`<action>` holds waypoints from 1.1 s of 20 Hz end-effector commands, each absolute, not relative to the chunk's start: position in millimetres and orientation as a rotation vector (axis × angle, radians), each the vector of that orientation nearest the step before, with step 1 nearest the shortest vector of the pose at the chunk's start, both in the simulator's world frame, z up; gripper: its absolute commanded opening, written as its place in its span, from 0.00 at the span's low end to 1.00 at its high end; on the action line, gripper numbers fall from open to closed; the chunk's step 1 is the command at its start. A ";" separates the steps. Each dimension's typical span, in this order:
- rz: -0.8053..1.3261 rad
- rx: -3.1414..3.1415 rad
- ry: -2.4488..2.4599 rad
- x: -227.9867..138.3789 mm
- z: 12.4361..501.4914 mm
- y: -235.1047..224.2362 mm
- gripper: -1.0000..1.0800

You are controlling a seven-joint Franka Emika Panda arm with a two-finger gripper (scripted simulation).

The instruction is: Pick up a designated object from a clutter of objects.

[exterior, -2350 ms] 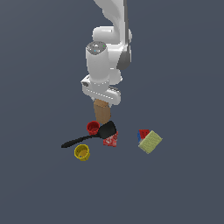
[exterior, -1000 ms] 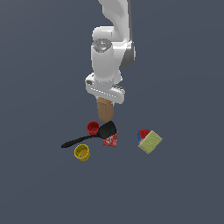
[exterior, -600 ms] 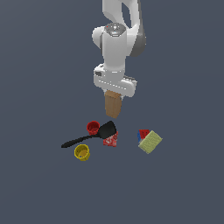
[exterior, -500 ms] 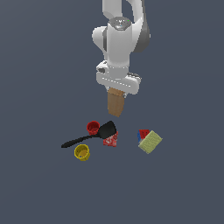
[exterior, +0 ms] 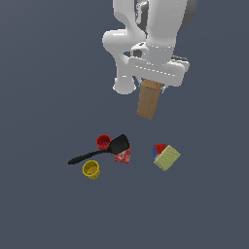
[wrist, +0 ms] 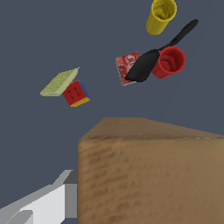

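Note:
The tall plain brown box (exterior: 149, 100) hangs in the air under my gripper (exterior: 152, 83), which is shut on its top end, well above the floor. In the wrist view the box (wrist: 148, 170) fills the foreground with one grey finger (wrist: 48, 203) beside it. Below lies the clutter: red cup (exterior: 103, 142), black spatula (exterior: 103, 150), red patterned packet (exterior: 123, 155), yellow cup (exterior: 91, 169), yellow-green block (exterior: 167, 158) and red-blue block (exterior: 158, 149).
The clutter also shows in the wrist view: yellow cup (wrist: 161, 16), red cup (wrist: 169, 62), spatula (wrist: 159, 52), packet (wrist: 126, 66), yellow-green block (wrist: 59, 82), red-blue block (wrist: 75, 93). All rest on a plain dark grey floor (exterior: 44, 204).
My gripper has lifted the brown box higher above the clutter and carried it toward the exterior view's right. The items on the floor have not moved.

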State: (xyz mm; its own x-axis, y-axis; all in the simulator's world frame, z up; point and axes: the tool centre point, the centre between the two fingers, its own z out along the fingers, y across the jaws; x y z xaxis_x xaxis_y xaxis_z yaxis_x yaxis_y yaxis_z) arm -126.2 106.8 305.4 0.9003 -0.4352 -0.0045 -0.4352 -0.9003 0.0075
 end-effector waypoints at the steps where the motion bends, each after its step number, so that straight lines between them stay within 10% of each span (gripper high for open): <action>1: 0.001 3.059 -0.701 -125.4 330.8 129.0 0.00; 22: 0.000 3.062 -0.704 -118.0 432.6 228.4 0.00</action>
State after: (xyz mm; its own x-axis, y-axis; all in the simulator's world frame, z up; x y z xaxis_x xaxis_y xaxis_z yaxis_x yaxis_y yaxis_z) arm -119.2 226.1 426.6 0.8999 -0.4361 -0.0062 -0.4361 -0.8999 0.0055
